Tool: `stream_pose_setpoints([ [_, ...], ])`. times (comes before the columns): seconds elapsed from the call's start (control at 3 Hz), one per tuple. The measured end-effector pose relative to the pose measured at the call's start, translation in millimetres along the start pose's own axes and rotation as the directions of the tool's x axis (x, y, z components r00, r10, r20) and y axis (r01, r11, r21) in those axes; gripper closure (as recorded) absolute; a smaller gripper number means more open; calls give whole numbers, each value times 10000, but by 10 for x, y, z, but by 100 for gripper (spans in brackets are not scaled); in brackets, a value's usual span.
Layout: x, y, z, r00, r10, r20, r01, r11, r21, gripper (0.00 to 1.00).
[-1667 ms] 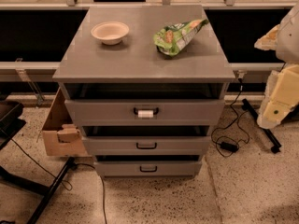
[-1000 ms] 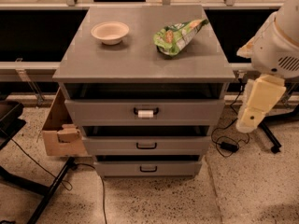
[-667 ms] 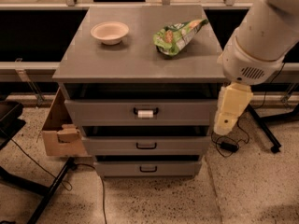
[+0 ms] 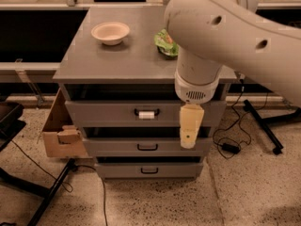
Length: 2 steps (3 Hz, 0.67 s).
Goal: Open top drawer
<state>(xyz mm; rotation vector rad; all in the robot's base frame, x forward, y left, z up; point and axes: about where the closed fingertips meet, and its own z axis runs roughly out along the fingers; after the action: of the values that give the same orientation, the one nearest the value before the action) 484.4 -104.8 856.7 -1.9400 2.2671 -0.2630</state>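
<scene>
The grey cabinet (image 4: 117, 65) has three drawers. The top drawer (image 4: 103, 113) has the tallest front and a black handle with a small white tag (image 4: 146, 113). It is pushed in, with a dark gap above its front. My gripper (image 4: 190, 128) hangs down from the large white arm (image 4: 221, 27). It is in front of the right part of the top drawer's front, a short way right of the handle and apart from it. Its tip reaches down over the middle drawer (image 4: 117, 147). It holds nothing that I can see.
A cream bowl (image 4: 110, 32) and a green bag (image 4: 164, 43), partly hidden by my arm, lie on the cabinet top. A cardboard box (image 4: 60, 131) stands left of the cabinet. Cables (image 4: 229, 147) and a black stand leg (image 4: 263, 126) lie on the floor at the right.
My arm has swung in from the right edge to the front of the cabinet's right side. The gripper now hangs just right of the top drawer's handle. The drawers have not moved.
</scene>
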Motion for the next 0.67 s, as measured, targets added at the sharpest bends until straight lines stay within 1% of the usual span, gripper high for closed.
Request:
stream_pose_setpoints([
  [0.33, -239, 58, 411, 9965, -125, -823, 97, 9994, -341, 0],
  [0.67, -413, 79, 584, 9924, -234, -1211, 180, 9988, -456, 0],
])
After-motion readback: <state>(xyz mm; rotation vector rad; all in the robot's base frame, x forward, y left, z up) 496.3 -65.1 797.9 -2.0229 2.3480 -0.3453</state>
